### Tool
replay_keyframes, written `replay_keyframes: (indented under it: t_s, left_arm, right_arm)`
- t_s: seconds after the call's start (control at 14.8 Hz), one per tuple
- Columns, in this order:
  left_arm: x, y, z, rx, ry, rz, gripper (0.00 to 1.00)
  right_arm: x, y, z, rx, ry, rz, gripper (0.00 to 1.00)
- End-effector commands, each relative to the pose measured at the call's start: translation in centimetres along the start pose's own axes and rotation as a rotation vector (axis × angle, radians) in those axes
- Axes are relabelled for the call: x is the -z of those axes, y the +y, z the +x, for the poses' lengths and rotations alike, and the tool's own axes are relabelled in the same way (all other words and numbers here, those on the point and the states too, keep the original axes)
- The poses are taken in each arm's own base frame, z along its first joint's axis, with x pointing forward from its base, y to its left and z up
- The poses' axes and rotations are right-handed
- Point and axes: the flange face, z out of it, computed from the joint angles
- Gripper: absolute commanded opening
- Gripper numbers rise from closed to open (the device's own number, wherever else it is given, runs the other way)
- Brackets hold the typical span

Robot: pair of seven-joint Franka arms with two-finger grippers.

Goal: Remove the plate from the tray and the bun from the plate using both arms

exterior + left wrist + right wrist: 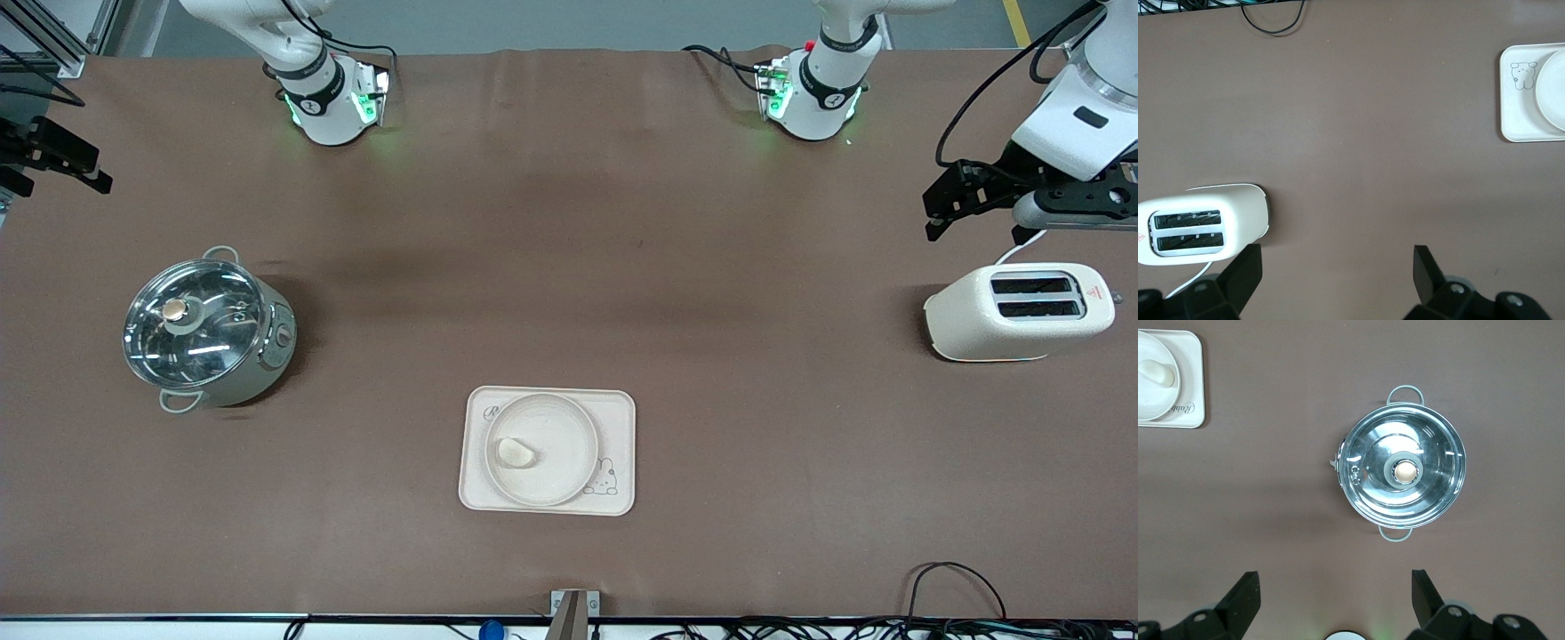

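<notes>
The round cream plate point(569, 453) lies on the rectangular cream tray point(618, 418) near the table's front edge. The pale bun point(516, 452) lies in the plate. My left gripper point(942, 209) hangs open and empty over the table at the left arm's end, close to the toaster; its wrist view shows its own open gripper point(1336, 273), the tray point(1518, 113) and part of the plate point(1553, 93). My right gripper point(89, 173) hangs open and empty over the right arm's end; its wrist view shows its own gripper point(1335, 593), the tray point(1191, 380), plate point(1151, 403) and bun point(1157, 373).
A white two-slot toaster point(1018, 311) stands at the left arm's end, also seen in the left wrist view point(1201, 223). A steel pot with a glass lid point(206, 331) stands at the right arm's end, also in the right wrist view point(1405, 472). Cables lie along the front edge.
</notes>
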Motion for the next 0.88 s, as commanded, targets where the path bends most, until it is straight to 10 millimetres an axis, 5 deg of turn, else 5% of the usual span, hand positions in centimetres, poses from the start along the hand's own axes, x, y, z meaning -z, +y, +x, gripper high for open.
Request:
replay_keyframes:
  t_s: [0.0,0.47,0.81]
  left_arm:
    - [0.4,-0.1,0.4,0.009,-0.005,-0.022,1.0]
    - [0.5,0.0,0.4,0.02,-0.003,-0.021,1.0]
    - [0.4,-0.1,0.4,0.018,-0.005,-0.021,1.0]
  right_arm:
    - [-0.1,-0.1,-0.7,0.013,0.008,-0.017,1.0]
    - [0.1,0.0,-0.6,0.012,0.012,-0.016,1.0]
    - [-4.2,-1.7,3.6,0.023,-0.001,0.033,1.0]
